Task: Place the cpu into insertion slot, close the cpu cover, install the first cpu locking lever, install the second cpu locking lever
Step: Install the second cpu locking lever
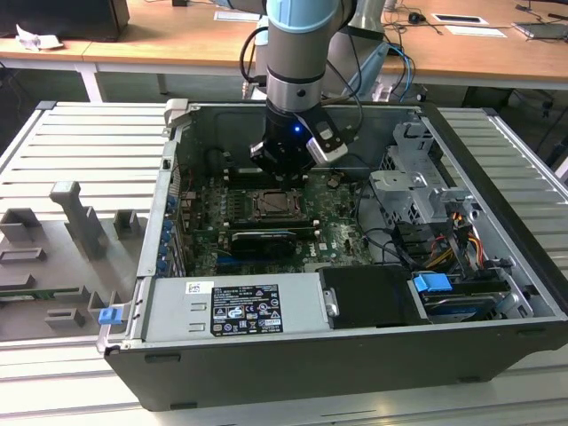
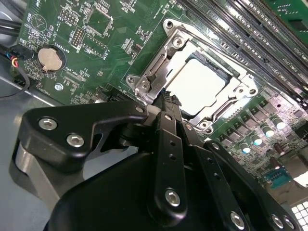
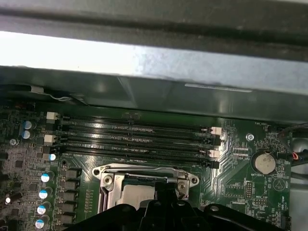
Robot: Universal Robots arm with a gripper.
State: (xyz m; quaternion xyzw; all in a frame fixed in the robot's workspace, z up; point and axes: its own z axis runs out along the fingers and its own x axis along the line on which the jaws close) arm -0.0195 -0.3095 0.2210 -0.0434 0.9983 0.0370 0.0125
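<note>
cpu [image 2: 196, 85] seated in insertion slot [image 2: 226, 72], cpu cover [image 2: 159, 65] down, tool [image 2: 167, 98] above

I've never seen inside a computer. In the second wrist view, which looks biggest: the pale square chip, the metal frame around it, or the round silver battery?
Largest to smallest, as they look there:
1. The cpu cover, the metal frame around the chip.
2. The cpu, lying inside that frame.
3. The coin battery, clearly smallest.
</note>
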